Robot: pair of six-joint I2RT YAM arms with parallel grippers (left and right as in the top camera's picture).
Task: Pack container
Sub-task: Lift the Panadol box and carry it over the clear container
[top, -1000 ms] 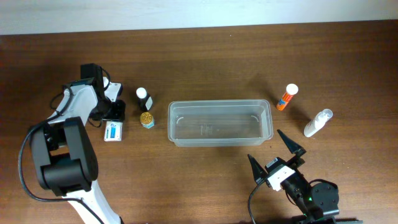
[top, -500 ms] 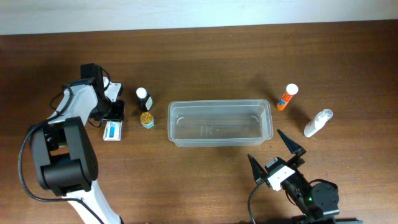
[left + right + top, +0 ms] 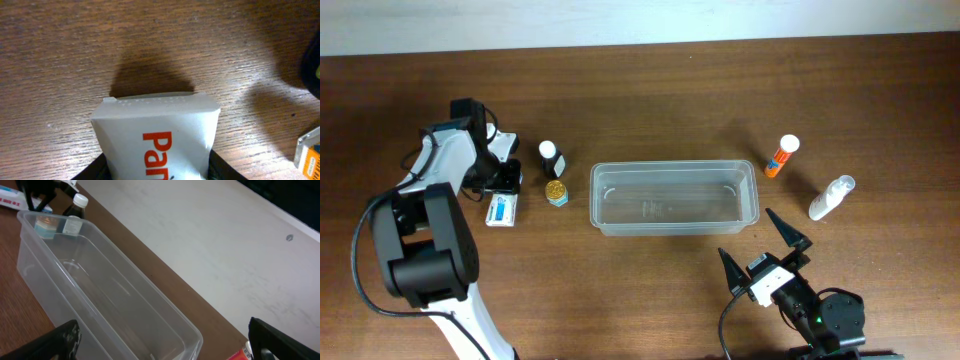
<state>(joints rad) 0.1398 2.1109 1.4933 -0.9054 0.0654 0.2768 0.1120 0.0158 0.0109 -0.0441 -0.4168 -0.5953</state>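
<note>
Your left gripper (image 3: pixel 157 167) is clamping a white box (image 3: pixel 155 125) with red lettering. In the left wrist view its dark fingers (image 3: pixel 222 171) are pressing against both sides of the box, and the free end is pointing out over the table (image 3: pixel 60 50). You cannot tell whether the box is resting on the wood or hanging just above it.

From overhead, that gripper is working at the left end of the table. The box's blue label (image 3: pixel 502 210) is showing just in front of it. To its right, a black bottle (image 3: pixel 551 157) with a white cap is standing upright, and a small jar (image 3: pixel 556 191) with a gold lid is standing just beside the bottle.

Your right gripper (image 3: pixel 744 233) is hanging near the front edge with its jaws spread wide and nothing between them. It is pointing toward the container (image 3: pixel 674 166).

The container is sitting in the middle of the table with its long side running left to right and its open top facing up. It is holding nothing. The jar is standing near its left end but not touching it.

Off its right end, an orange tube (image 3: pixel 781 156) with a white cap is standing upright. A white spray bottle (image 3: pixel 832 197) is standing a little further right, apart from the tube.
</note>
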